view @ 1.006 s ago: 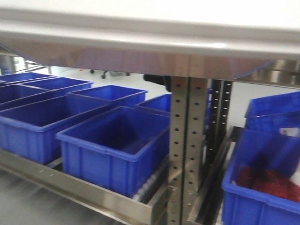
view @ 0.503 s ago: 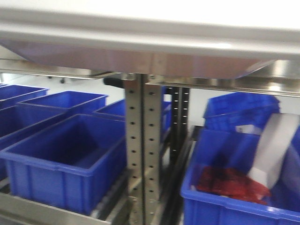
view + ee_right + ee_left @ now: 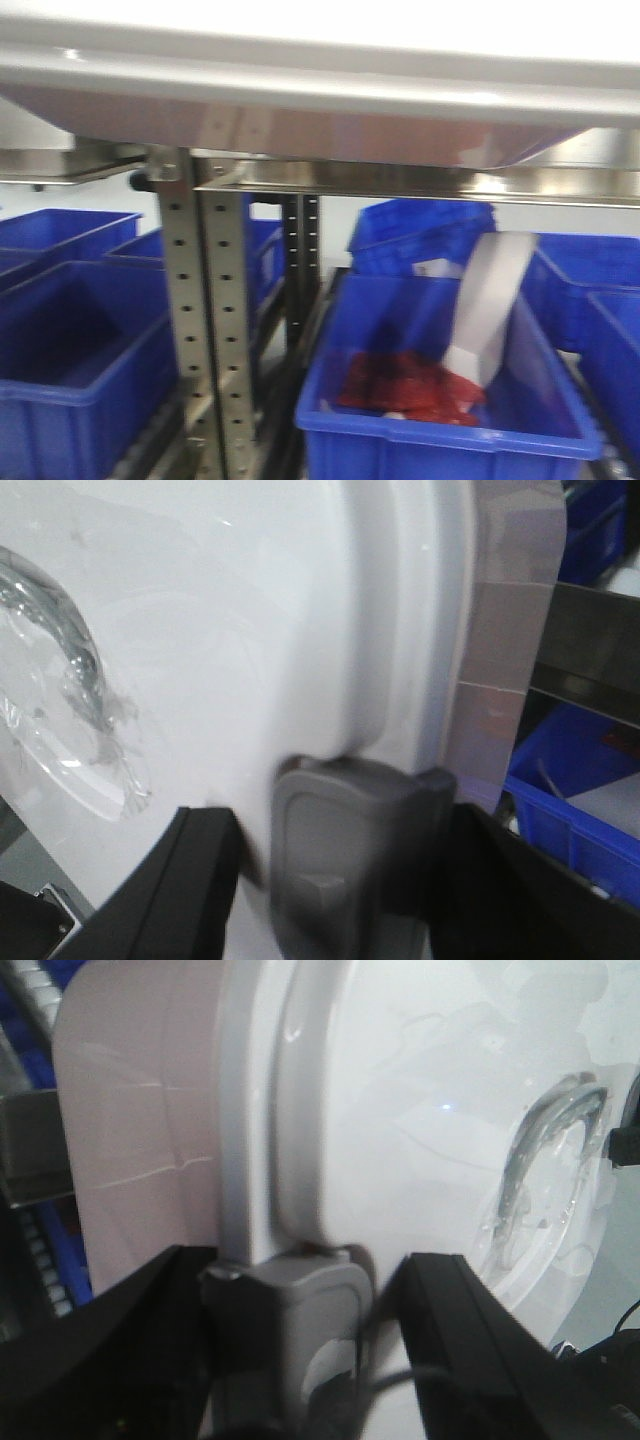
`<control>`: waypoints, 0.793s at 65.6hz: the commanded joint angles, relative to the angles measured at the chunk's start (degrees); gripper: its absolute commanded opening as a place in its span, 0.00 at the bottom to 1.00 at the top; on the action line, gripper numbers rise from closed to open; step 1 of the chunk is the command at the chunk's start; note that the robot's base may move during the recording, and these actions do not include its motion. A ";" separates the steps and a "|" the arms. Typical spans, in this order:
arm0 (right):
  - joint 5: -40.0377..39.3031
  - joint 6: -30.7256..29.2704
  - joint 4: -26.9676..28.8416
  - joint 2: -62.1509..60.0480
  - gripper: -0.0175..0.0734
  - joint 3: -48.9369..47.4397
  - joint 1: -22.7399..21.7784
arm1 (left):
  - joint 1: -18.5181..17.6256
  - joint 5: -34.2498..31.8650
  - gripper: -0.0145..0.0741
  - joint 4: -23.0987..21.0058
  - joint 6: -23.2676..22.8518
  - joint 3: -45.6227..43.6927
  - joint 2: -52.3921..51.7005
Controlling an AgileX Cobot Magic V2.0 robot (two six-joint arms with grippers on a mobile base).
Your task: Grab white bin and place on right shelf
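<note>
Grab step appears complete: left gripper [image 3: 305, 1295] and right gripper [image 3: 340, 830] each clamp a grey latch [image 3: 288, 1360] of the white bin [image 3: 320, 115], which is held raised before the right shelf [image 3: 450, 184]; placement is not yet done.

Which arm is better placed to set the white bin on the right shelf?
Right, marginally: the right gripper holds the end of the white bin nearest the right shelf. The left gripper holds the other end, so both must move.
</note>
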 commanded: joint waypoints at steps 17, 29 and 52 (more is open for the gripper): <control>4.20 -0.94 11.98 -0.48 0.59 -1.77 0.70 | -1.74 8.47 0.44 -11.25 1.02 -1.87 -0.73; 4.20 -0.94 11.98 -0.48 0.59 -1.77 0.70 | -1.74 8.47 0.44 -11.25 1.02 -1.87 -0.73; 4.20 -0.94 11.98 -0.48 0.59 -1.77 0.70 | -1.74 8.47 0.44 -11.25 1.02 -1.87 -0.61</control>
